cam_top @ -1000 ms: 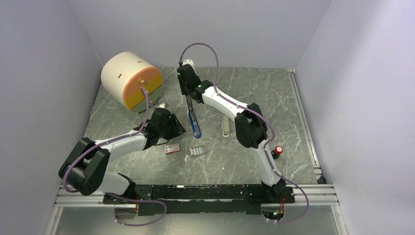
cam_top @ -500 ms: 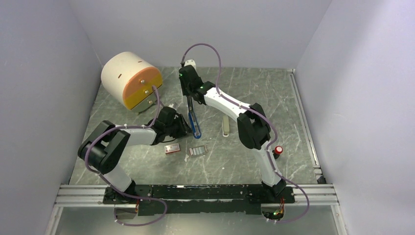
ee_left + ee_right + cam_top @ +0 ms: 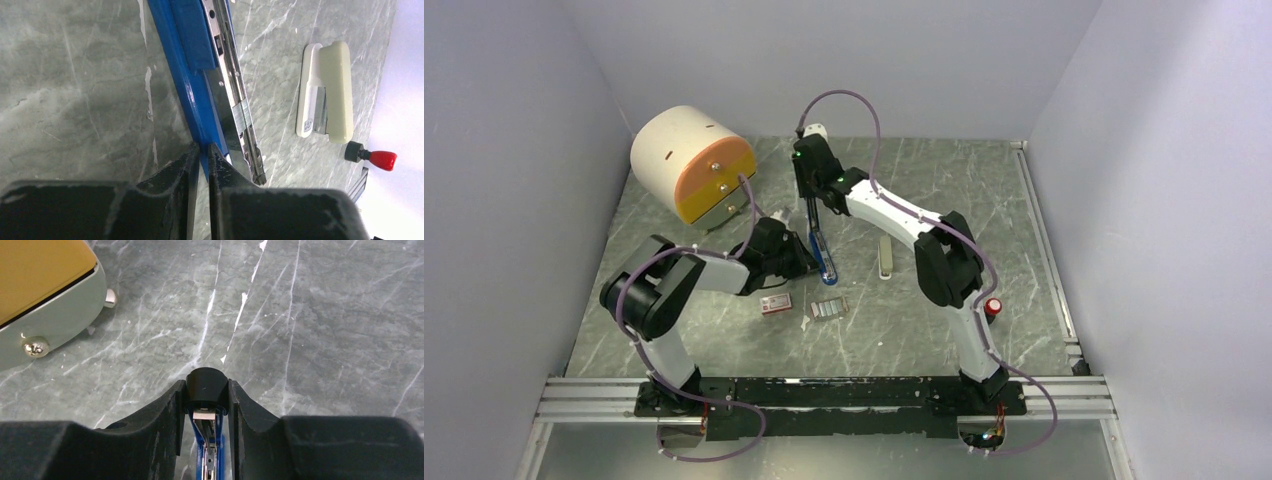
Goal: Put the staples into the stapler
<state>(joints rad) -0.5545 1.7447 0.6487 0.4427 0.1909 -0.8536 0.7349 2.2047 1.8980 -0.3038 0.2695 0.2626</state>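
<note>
Stapler: slim bright-blue stapler (image 3: 825, 258) mid-table, hinged open, metal channel exposed.
Left gripper (image 3: 201, 152): pinching the stapler's blue side wall.
Right gripper (image 3: 206, 390): clamped on its black arm's end.
Staples: small silvery-grey staple block (image 3: 828, 309) on the grey marbled table (image 3: 944, 320), near the stapler, ungripped.
Progress: stapler opened and braced; loading apparently not yet done.

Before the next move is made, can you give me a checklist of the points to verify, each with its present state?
1. Right gripper grips the black end of the blue stapler: ok.
2. Left gripper pinches the stapler's blue side wall: ok.
3. Metal channel is exposed for loading: ok.
4. Channel is free of old staples: cannot tell; a silvery piece sits in it.
5. Staples block is in a gripper: not ok; it lies on the table, and both grippers are occupied.
</note>
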